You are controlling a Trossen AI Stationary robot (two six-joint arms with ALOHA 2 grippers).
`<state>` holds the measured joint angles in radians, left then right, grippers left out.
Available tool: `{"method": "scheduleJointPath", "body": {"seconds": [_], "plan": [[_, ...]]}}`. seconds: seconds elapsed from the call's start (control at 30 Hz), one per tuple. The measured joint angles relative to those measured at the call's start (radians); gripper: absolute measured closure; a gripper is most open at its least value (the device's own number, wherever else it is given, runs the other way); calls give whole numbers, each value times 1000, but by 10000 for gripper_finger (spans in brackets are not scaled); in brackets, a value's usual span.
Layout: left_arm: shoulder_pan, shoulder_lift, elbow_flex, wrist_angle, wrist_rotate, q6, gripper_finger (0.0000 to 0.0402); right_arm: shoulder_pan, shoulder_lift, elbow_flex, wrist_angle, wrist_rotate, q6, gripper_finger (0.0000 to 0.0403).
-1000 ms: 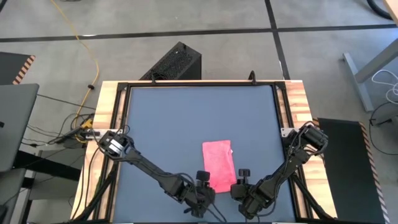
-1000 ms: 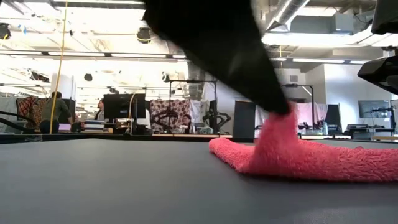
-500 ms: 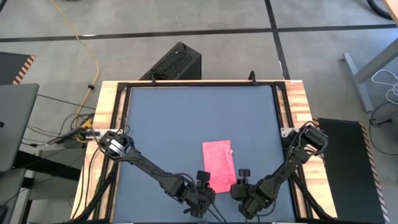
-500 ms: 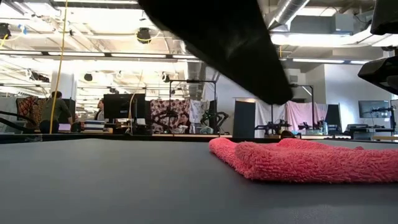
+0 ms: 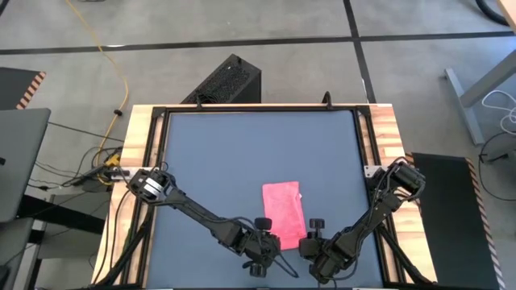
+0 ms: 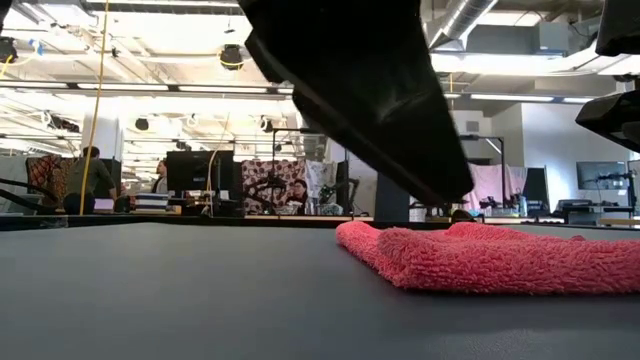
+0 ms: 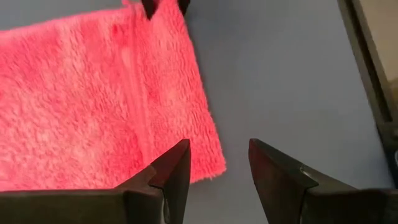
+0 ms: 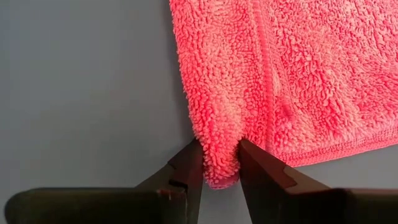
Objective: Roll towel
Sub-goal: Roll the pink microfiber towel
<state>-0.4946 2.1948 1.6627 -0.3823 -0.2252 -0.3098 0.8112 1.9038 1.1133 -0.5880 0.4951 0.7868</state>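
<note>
One towel (image 5: 284,213), bright pink and folded flat into a rectangle, is laid on the dark grey bench (image 5: 242,153) toward its near edge, unrolled. Its near right corner is pinched between the fingers of the right pincer (image 8: 219,163). The left pincer (image 7: 219,163) is held open and empty just above the other near corner, one finger over the cloth, the other over bare bench. If only one corner is carried forward, a skewed roll could be produced, or the thin pile may be slipped free.

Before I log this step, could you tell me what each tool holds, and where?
The right tool pinches the towel at a corner; the left tool is open, empty.
</note>
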Motion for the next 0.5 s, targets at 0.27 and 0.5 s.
{"method": "scheduleJointPath", "body": {"seconds": [0.27, 0.5], "plan": [[0, 45, 2, 4, 54, -28, 249, 0, 0, 0, 3, 4, 0, 278], [3, 61, 0, -8, -16, -55, 249, 0, 0, 0, 12, 4, 2, 278]]}}
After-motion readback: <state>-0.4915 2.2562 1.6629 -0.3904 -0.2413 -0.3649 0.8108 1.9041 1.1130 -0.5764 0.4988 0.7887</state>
